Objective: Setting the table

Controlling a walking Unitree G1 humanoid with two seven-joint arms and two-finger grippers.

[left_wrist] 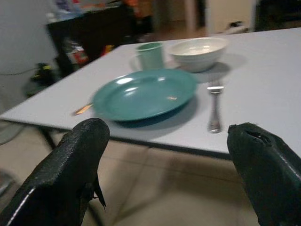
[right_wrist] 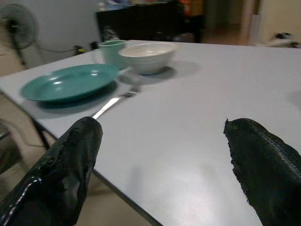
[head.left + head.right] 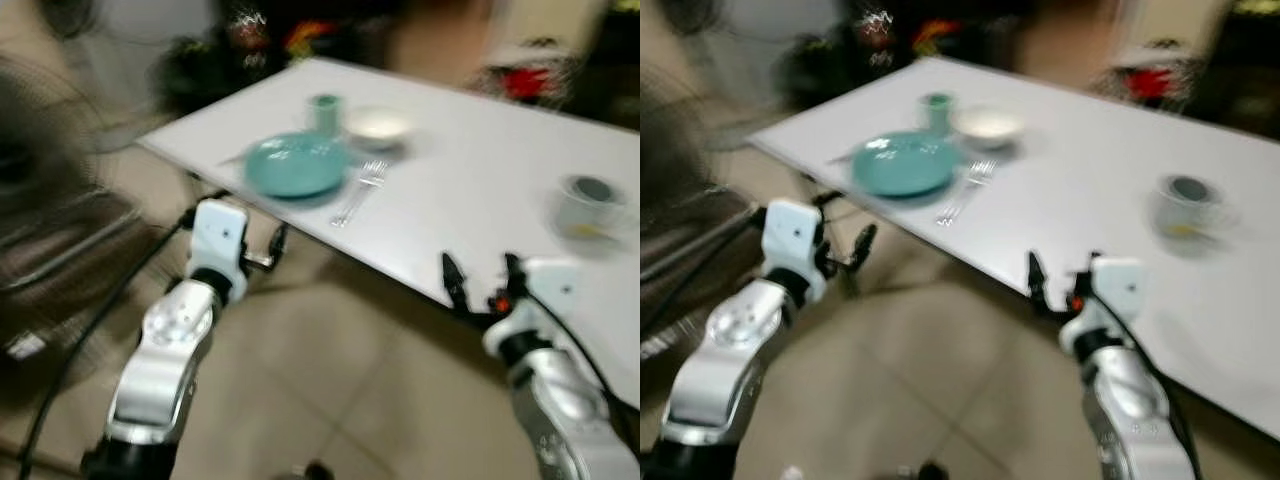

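Observation:
On the white table (image 3: 470,170), near its left corner, lies a teal plate (image 3: 297,165). A fork (image 3: 360,190) lies to its right and a thin utensil (image 1: 83,109) to its left. Behind the plate are a green cup (image 3: 324,112) and a white bowl (image 3: 377,125). My left gripper (image 1: 174,174) is open and empty, held just off the table's near edge, facing the plate. My right gripper (image 3: 482,282) is also open and empty, hovering at the near edge further right. The eye views are blurred.
A grey cup-like thing (image 3: 590,203) stands on the table at the right. A fan (image 3: 40,120) and a dark chair (image 3: 70,245) are on the left. A dark cabinet (image 1: 94,28) stands behind the table. Tiled floor (image 3: 340,380) lies under my arms.

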